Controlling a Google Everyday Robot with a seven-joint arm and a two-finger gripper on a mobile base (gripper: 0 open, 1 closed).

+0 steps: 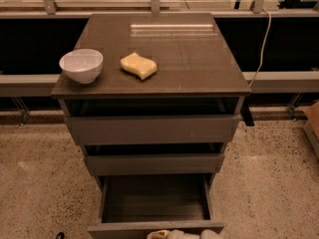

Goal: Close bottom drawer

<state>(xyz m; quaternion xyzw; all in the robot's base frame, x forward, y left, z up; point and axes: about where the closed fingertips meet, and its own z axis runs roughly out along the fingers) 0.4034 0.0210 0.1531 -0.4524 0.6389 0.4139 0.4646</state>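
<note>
The bottom drawer (154, 200) of a dark grey-brown cabinet is pulled far out, its shallow box empty, its front panel (124, 229) at the lower edge of the view. The middle drawer front (154, 163) and the top drawer front (152, 128) stand slightly out. My gripper (182, 234) shows only as pale rounded parts at the bottom edge, just in front of the bottom drawer's front panel.
A white bowl (81, 65) and a yellow sponge (138, 65) sit on the cabinet top (189, 59). Speckled floor (40, 183) lies on both sides. A rail and glass wall run behind. A cable (262, 39) hangs at right; a cardboard box (313, 123) is at the far right.
</note>
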